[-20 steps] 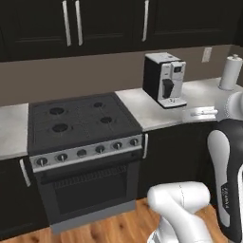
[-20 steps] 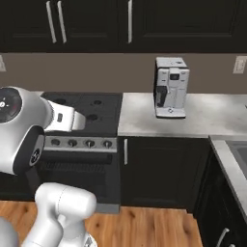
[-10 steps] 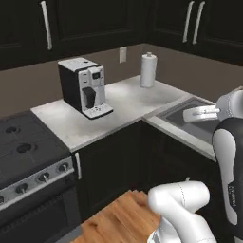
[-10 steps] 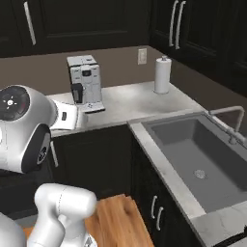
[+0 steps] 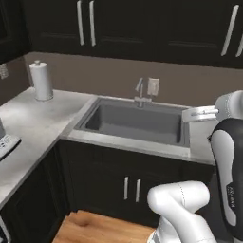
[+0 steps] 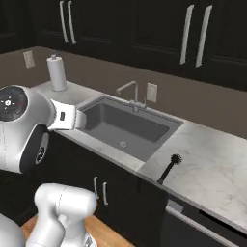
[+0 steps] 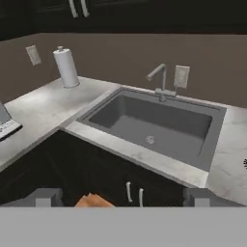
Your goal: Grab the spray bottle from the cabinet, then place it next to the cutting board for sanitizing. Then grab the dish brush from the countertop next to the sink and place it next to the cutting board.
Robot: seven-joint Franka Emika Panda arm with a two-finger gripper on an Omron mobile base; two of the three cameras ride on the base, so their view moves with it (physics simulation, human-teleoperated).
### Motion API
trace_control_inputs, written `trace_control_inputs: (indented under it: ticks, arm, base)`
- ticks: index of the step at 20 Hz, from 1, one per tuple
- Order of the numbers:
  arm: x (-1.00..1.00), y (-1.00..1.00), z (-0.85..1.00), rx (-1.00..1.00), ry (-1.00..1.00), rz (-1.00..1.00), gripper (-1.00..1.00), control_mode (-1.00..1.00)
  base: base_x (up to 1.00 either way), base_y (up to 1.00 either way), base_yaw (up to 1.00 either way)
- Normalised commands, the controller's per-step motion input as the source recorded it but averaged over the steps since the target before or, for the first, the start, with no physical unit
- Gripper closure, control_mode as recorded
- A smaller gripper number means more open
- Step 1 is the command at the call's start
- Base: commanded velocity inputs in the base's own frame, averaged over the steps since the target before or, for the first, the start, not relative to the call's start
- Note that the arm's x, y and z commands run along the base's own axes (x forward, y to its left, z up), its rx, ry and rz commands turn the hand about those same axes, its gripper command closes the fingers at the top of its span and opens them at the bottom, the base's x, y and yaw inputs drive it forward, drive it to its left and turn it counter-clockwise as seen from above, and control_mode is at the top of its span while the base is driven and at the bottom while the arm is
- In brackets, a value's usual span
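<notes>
The dark grey sink (image 5: 137,124) (image 6: 116,125) (image 7: 159,120) is set in the white marble countertop (image 6: 207,164) (image 5: 28,123). A black dish brush (image 6: 169,168) with a round head lies on the countertop just right of the basin; a sliver of it shows at the right edge of the hand view. Near-black upper cabinet doors (image 5: 142,28) (image 6: 144,29) are closed. The spray bottle and the cutting board are out of view. My gripper (image 7: 124,197) hangs in front of the counter, open and holding nothing, well short of the sink.
A paper towel roll (image 5: 42,80) (image 6: 57,72) (image 7: 66,67) stands in the corner left of the sink. A silver faucet (image 5: 140,92) (image 6: 128,91) (image 7: 159,79) and a wall outlet (image 7: 182,76) sit behind the basin. Dark lower cabinets (image 7: 130,188) front the counter above a wooden floor.
The base has turned and driven right: the view has swung from the stove and coffee machine to the sink. The gripper has stayed open.
</notes>
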Motion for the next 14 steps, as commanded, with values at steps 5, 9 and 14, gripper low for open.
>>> trace_control_inputs:
  ticks: [5,9,14]
  arm:
    - [0.0,0.0,0.0,0.0,0.0,0.0,-1.0,1.0]
    - [0.0,0.0,0.0,0.0,0.0,0.0,-1.0,1.0]
    - [0.0,0.0,0.0,0.0,0.0,0.0,-1.0,1.0]
  base:
    - [0.0,0.0,-0.56]
    - [0.01,-0.09,-0.19]
    - [0.0,-0.1,-0.26]
